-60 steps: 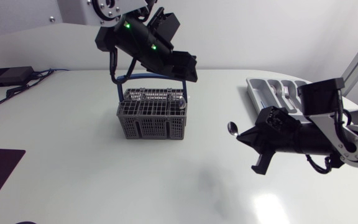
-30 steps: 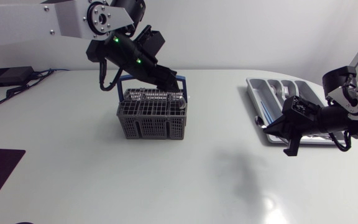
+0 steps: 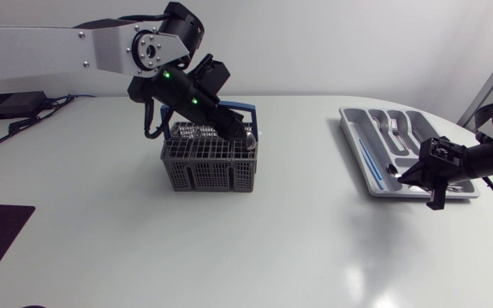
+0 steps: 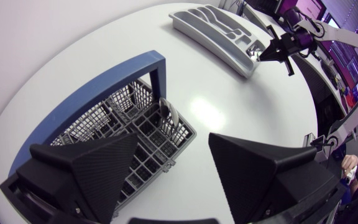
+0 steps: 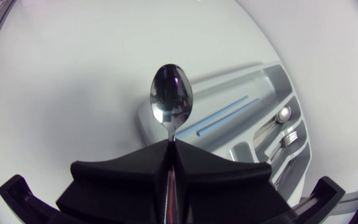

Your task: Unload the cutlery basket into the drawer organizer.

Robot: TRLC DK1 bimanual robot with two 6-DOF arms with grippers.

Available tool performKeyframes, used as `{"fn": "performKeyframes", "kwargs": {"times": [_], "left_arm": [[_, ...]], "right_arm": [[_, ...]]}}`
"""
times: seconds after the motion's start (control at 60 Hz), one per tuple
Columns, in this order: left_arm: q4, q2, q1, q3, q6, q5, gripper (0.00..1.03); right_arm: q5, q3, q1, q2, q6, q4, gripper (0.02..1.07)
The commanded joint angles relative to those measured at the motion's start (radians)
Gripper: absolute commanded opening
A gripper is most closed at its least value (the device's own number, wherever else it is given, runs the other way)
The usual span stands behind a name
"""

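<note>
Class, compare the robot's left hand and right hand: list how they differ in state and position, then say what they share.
The left hand is open and empty; the right hand is shut on a spoon.
The left hand is above the cutlery basket; the right hand is by the drawer organizer.
Shared: both are matte black with two wedge-shaped fingers.

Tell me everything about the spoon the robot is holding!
The spoon is shiny silver metal with a smooth oval bowl that mirrors the room. Its thin handle is pinched between the two black fingers of the right gripper, so only a short bit of it shows. The bowl sticks out ahead of the gripper, facing the wrist camera. It hangs in the air by the grey drawer organizer, at its edge. Only the fingers touch it.
</note>
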Motion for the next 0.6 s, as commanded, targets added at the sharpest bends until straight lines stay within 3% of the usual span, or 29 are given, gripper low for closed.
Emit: {"fn": "performKeyframes", "kwargs": {"times": [0.0,0.3,0.583], "left_arm": [[0.009,0.025,0.007,-0.028,0.029,0.016,0.80],[0.038,0.049,0.018,-0.032,0.048,0.039,0.80],[0.065,0.072,0.024,-0.032,0.071,0.049,0.78]], "right_arm": [[0.030,0.057,-0.031,0.064,-0.095,-0.014,0.08],[0.151,0.157,-0.062,0.184,-0.176,0.032,0.09],[0.228,0.195,-0.098,0.270,-0.198,0.098,0.17]]}}
